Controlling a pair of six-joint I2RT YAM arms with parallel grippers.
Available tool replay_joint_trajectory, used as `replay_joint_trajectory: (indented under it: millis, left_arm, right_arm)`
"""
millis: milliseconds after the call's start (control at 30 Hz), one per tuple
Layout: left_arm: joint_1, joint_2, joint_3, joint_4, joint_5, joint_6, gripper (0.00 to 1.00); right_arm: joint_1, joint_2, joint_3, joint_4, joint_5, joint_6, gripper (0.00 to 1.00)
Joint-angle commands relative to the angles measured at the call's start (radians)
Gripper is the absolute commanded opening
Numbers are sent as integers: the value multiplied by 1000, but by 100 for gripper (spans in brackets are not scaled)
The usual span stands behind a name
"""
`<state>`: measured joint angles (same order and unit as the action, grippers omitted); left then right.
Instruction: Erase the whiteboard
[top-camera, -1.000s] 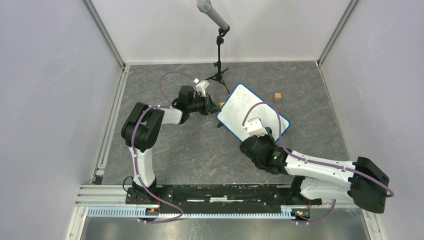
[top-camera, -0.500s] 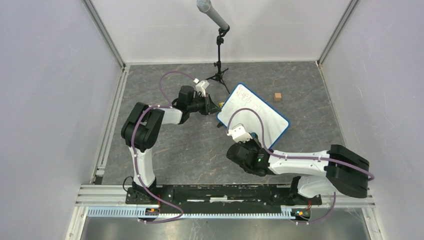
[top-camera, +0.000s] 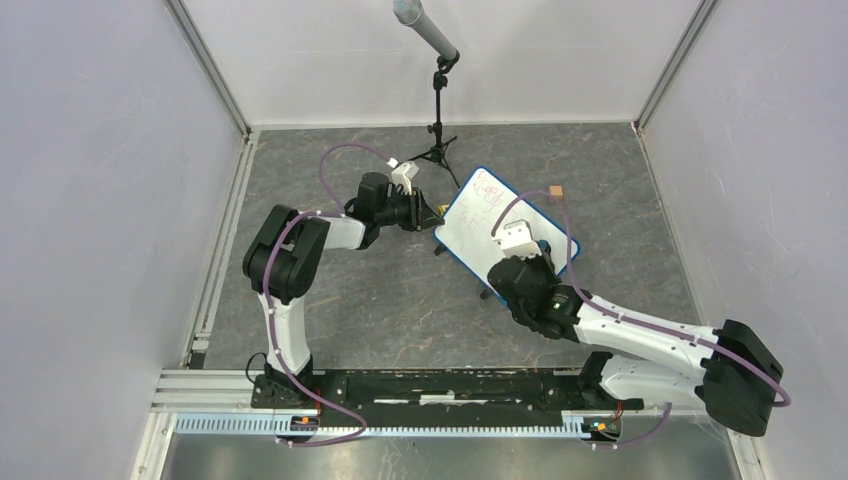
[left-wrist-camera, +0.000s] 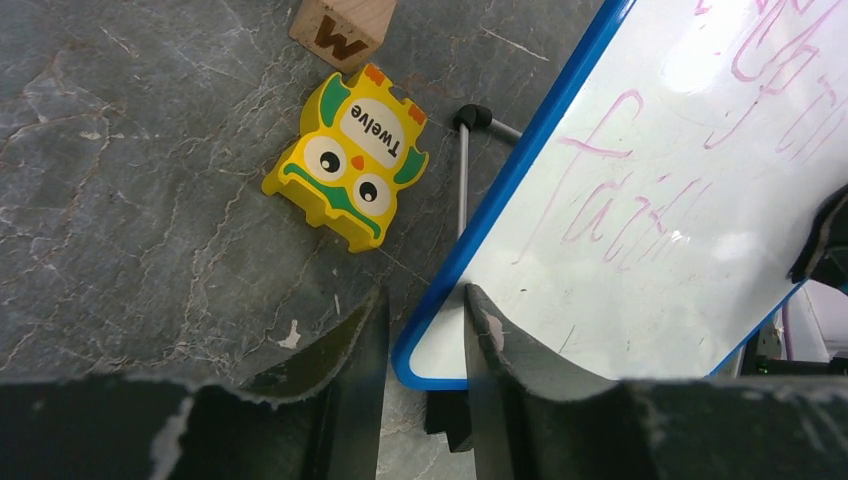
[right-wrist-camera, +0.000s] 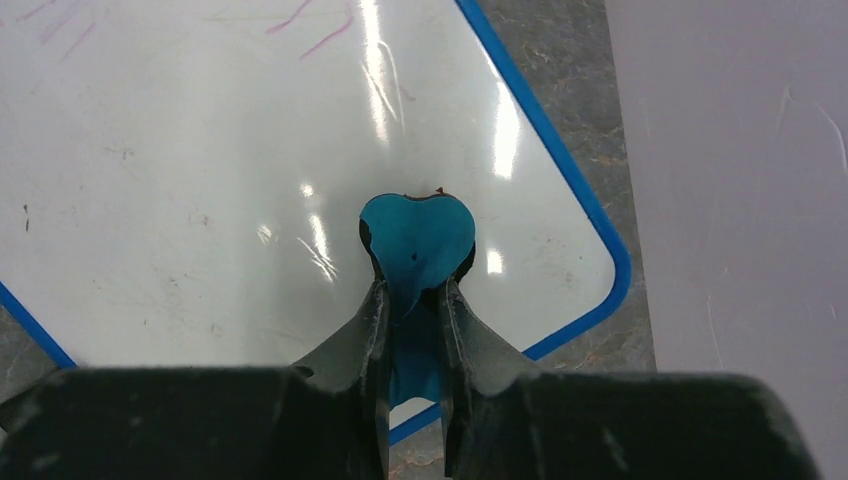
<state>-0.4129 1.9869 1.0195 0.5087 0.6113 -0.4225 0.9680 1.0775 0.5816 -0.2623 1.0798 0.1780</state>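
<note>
The whiteboard (top-camera: 478, 212), white with a blue rim, stands tilted on a small stand at mid-table. Pink scribbles remain on its far part (left-wrist-camera: 640, 190); the part in the right wrist view (right-wrist-camera: 200, 180) is nearly clean. My left gripper (top-camera: 432, 218) straddles the board's left corner. Its fingers (left-wrist-camera: 422, 300) are slightly apart, and a thin gap shows beside the rim. My right gripper (top-camera: 533, 252) is shut on a blue eraser (right-wrist-camera: 415, 235). The eraser is pressed to the board's face near its right corner.
A yellow owl toy (left-wrist-camera: 348, 160) and a wooden letter block (left-wrist-camera: 340, 25) lie on the grey floor just left of the board. A small wooden cube (top-camera: 556, 191) sits beyond the board. A microphone stand (top-camera: 438, 100) rises at the back. White walls enclose the table.
My right gripper swept the eraser toward the board's near left edge, then came back up to its right part. The left fingers have parted a little around the corner.
</note>
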Motion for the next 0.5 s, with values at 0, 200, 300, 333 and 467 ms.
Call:
replay_joint_trajectory:
  millis: [0, 200, 300, 333, 467]
  left_arm:
    - [-9, -16, -14, 50, 2, 2, 41]
    - [-10, -14, -16, 54, 4, 1, 41]
    - [-9, -16, -18, 54, 3, 2, 41]
    - [-9, -16, -18, 54, 2, 2, 41]
    - [-10, -6, -11, 52, 12, -1, 41]
  right_arm:
    - [17, 45, -35, -10, -47, 61, 9]
    - [142, 144, -69, 39, -82, 176, 9]
    - [150, 178, -74, 88, -146, 202, 9]
    - [151, 179, -73, 97, -153, 200, 9]
    - [149, 140, -40, 59, -83, 155, 10]
